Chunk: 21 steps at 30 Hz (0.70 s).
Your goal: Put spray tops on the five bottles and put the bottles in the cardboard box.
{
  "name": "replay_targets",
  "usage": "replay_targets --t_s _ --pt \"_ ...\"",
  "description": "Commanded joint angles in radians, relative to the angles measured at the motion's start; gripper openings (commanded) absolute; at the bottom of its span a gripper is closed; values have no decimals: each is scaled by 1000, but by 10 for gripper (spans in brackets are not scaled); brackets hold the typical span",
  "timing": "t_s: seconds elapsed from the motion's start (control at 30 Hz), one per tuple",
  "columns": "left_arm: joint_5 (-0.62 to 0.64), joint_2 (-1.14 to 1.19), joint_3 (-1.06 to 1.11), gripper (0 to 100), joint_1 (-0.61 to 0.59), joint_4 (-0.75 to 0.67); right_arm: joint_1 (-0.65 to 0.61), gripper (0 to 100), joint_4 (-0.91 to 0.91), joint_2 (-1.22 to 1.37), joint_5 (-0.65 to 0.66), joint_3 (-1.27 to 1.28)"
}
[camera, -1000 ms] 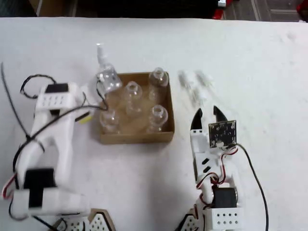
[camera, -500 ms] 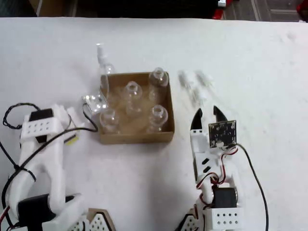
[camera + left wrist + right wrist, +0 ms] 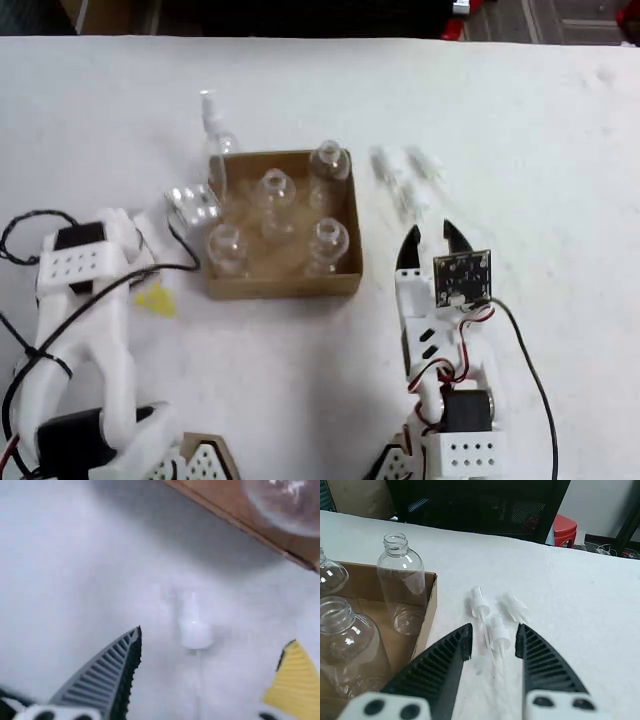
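Midway through the capping job, my right pincer (image 3: 493,630) stood parted to a middling gap and held nothing. Its tips were low over the bench (image 3: 540,120), just short of the loose spray tops (image 3: 478,599) clustered there. To their left sat the cardboard box (image 3: 285,285) with four uncapped bottles (image 3: 273,190) upright inside, their necks open.

My left pincer (image 3: 215,636) was spread wide and empty above the bench, just outside the box's near left corner. A small white piece (image 3: 192,630) lay ahead of its jaws, too blurred for me to name, though it may have been another spray top. The one capped bottle (image 3: 215,165) stood inside the box, in its far left corner.

I judged the work about a fifth done on tops, with one finished bottle boxed. The step in hand was fetching the next top. That called for the right pincer to advance a little and close on one top by its head, clear of its neighbours. It would then have to lift the top with the tube hanging down and thread it into an open neck. The left pincer would need to steady that bottle, since the light, clear plastic would likely tip or skid under any sideways push.
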Motion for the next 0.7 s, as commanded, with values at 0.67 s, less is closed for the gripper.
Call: replay_targets --t_s 0.67 --pt "1059 713 -1439 325 257 321 8 127 -21 -2 17 8"
